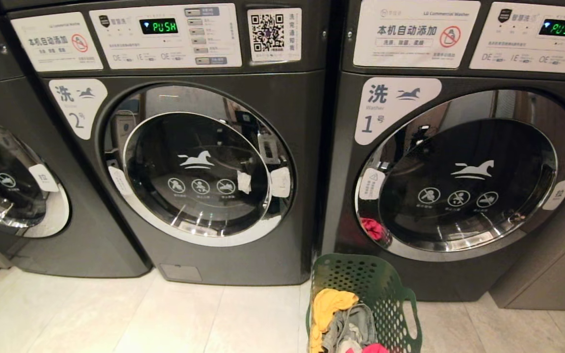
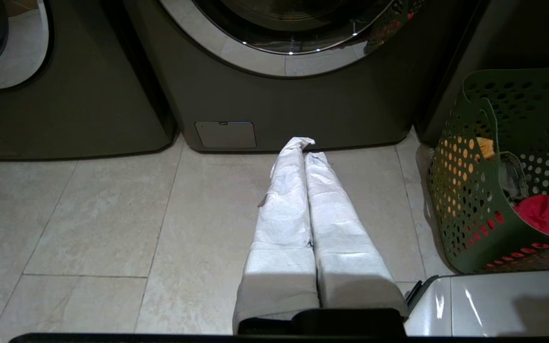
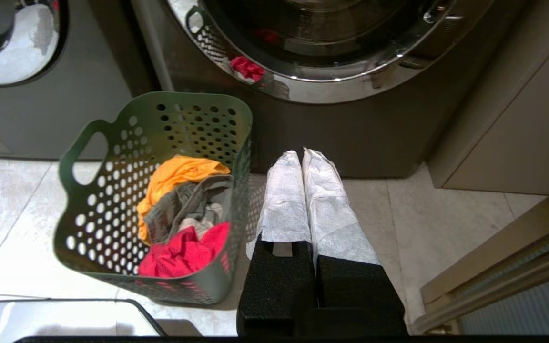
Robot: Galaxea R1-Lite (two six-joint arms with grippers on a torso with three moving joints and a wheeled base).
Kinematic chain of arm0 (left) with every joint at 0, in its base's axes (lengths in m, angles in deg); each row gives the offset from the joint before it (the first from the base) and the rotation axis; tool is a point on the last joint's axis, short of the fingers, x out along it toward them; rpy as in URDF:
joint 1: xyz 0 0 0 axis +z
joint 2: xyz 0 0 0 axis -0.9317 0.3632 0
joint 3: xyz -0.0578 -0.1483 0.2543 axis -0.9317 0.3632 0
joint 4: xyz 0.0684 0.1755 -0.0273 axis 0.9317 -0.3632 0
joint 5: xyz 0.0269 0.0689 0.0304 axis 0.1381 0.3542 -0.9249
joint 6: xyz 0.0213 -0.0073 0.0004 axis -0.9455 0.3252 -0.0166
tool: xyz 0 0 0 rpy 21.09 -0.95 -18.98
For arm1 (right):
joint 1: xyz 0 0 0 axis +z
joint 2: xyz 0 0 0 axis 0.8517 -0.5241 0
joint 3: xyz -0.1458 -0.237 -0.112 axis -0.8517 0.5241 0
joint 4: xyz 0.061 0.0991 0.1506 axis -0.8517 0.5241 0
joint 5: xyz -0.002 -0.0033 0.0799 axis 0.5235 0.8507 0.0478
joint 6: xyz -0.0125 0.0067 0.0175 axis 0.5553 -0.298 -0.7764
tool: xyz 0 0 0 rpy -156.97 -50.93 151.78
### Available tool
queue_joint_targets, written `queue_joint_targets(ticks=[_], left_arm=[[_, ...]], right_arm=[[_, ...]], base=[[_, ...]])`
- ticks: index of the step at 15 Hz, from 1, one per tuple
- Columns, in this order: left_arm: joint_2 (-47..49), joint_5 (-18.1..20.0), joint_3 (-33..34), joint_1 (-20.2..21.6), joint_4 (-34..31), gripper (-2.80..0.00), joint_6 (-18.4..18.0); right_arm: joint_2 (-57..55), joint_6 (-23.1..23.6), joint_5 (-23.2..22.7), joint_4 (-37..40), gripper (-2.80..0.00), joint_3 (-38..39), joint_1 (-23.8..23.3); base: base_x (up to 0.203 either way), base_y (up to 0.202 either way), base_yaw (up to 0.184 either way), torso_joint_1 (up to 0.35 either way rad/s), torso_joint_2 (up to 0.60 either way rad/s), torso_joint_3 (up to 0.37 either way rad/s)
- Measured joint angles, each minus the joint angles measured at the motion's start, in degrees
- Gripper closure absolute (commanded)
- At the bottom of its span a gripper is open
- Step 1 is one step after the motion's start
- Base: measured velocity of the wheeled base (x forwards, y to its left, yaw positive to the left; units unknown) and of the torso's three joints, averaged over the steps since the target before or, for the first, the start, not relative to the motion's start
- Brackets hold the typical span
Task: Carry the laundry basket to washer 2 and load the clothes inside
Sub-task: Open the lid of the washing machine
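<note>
Head view, nearest: I see the laundry basket [image 1: 364, 304] on the floor [image 1: 115, 318] at the foot of washer 1 [image 1: 459, 147], near the seam with washer 2 [image 1: 199, 147]; neither arm shows.
Basket contents: the clothes [image 1: 344, 323] lie heaped inside, mustard yellow toward the washers, grey in the middle, pink-red nearest me.
Left pincer: left pincer [image 2: 306, 152] clenched, its white-wrapped fingers [image 2: 284, 200] pressed together, holding nothing, low above the tiles and aimed at washer 2's base.
Basket to left pincer: off to its right, well apart, not touching.
Right pincer: right pincer [image 3: 301, 157] clenched too, empty, aimed at washer 1's base.
Basket to right pincer: just beside it on its left, the basket wall close to the fingers; I cannot tell whether they touch.
Basket axis: upright, mouth up, long axis running from me toward the washers, one cut-out handle on the left wall.
Farthest: both doors look closed; both displays read PUSH.
</note>
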State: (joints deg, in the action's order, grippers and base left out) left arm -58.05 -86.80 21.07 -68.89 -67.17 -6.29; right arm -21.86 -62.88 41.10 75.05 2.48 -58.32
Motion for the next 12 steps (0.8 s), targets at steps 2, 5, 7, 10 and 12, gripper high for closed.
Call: queue_joint_targets(ticks=[2, 5, 7, 10, 12], left_arm=[[0.0, -0.01, 0.0, 0.0, 0.0, 0.0, 0.05], [0.0, -0.01, 0.0, 0.0, -0.02, 0.0, 0.07], [0.0, -0.01, 0.0, 0.0, 0.0, 0.0, 0.1], [0.0, 0.05, 0.0, 0.0, -0.02, 0.0, 0.1], [0.0, 0.04, 0.0, 0.01, -0.01, 0.0, 0.07]], right_arm=[[0.0, 0.0, 0.0, 0.0, 0.0, 0.0, 0.0], [0.0, 0.02, 0.0, 0.0, 0.0, 0.0, 0.0], [0.0, 0.0, -0.01, -0.01, 0.0, 0.0, 0.0], [0.0, 0.0, 0.0, 0.0, 0.0, 0.0, 0.0], [0.0, 0.0, 0.0, -0.02, 0.0, 0.0, 0.0]], base=[[0.0, -0.194, 0.002, 0.006, 0.01, 0.004], [0.0, -0.195, 0.003, 0.003, 0.0, 0.003], [0.0, -0.195, 0.0, 0.001, 0.0, 0.002], [0.0, -0.196, 0.0, 0.003, 0.0, 0.003], [0.0, -0.197, 0.0, 0.005, 0.0, 0.003]])
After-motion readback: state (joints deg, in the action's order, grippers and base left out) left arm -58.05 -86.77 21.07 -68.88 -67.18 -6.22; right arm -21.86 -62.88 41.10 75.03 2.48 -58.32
